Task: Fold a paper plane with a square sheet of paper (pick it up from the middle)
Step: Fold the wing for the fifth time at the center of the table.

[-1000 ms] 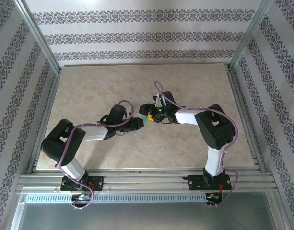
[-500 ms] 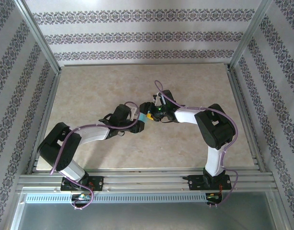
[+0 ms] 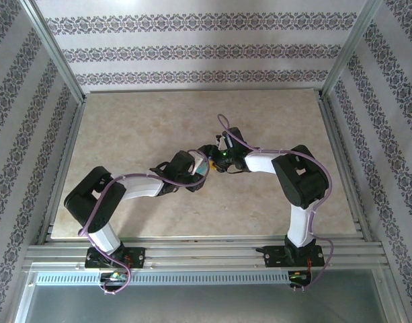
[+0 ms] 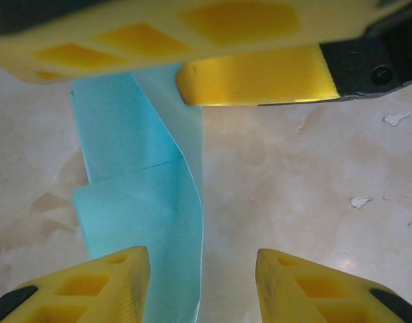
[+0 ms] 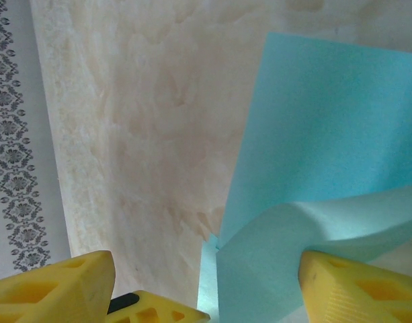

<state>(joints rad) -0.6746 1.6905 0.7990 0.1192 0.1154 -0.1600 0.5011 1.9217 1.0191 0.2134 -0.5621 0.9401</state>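
Note:
The square sheet of paper [image 4: 135,202] is turquoise and partly folded, lying on the table with one flap [image 5: 293,256] curling upward. My left gripper [image 4: 202,272] hovers open just over its near end, the paper's right edge running between the jaws close to the left finger [image 4: 118,279]. My right gripper [image 5: 206,286] stands wide open over the other end, the raised flap leaning against its right finger [image 5: 357,289]. From above, both grippers meet at the paper [image 3: 201,169], the left gripper [image 3: 196,176] below the right gripper [image 3: 208,157]. A paper plane is out of view.
The beige marbled table [image 3: 138,128] has open surface on every side of the arms. Metal frame rails [image 3: 330,128] and patterned walls [image 3: 192,54] bound it. The right gripper's yellow fingers [image 4: 253,74] hang close in front of the left wrist camera.
My left arm has turned and slightly lowered its gripper beside the right gripper at the paper, and its jaws have widened a little. The right arm has stayed put.

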